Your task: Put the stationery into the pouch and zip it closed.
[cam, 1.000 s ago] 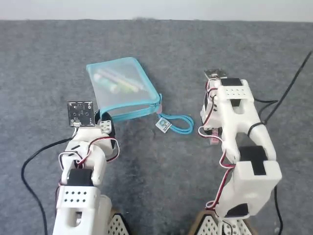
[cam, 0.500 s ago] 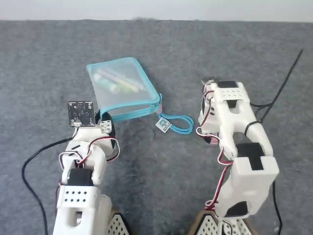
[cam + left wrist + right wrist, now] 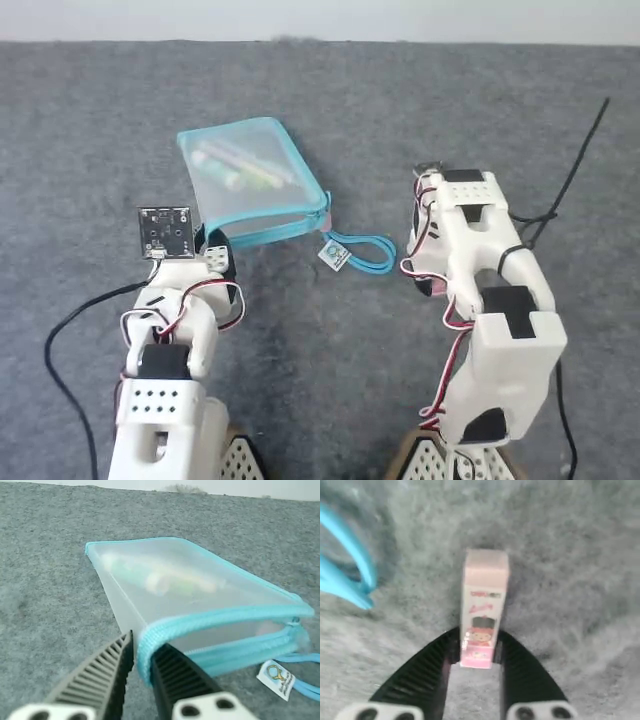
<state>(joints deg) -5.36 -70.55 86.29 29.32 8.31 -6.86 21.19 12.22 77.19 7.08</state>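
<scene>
My left gripper (image 3: 141, 652) is nearly closed, its two ribbed fingers pinching the near corner of the pouch (image 3: 190, 595) right on the turquoise zip band. My right gripper (image 3: 476, 652) is narrowed onto the one pink eraser (image 3: 482, 605), clamping its near end from both sides while the rest sticks out ahead over the grey mat (image 3: 570, 555). I cannot tell whether the eraser touches the mat. There is one pouch, translucent with turquoise edging, and in the high view it is just ahead of my left arm, its near corner held up off the mat. Pen-like pieces of stationery (image 3: 240, 168) show through its side, at least two, too blurred to count exactly. One blue strap loop (image 3: 370, 255) trails from the pouch's zip end towards my right arm, with one small white tag (image 3: 334, 256) beside it. The eraser is well apart from the pouch, near that loop.
</scene>
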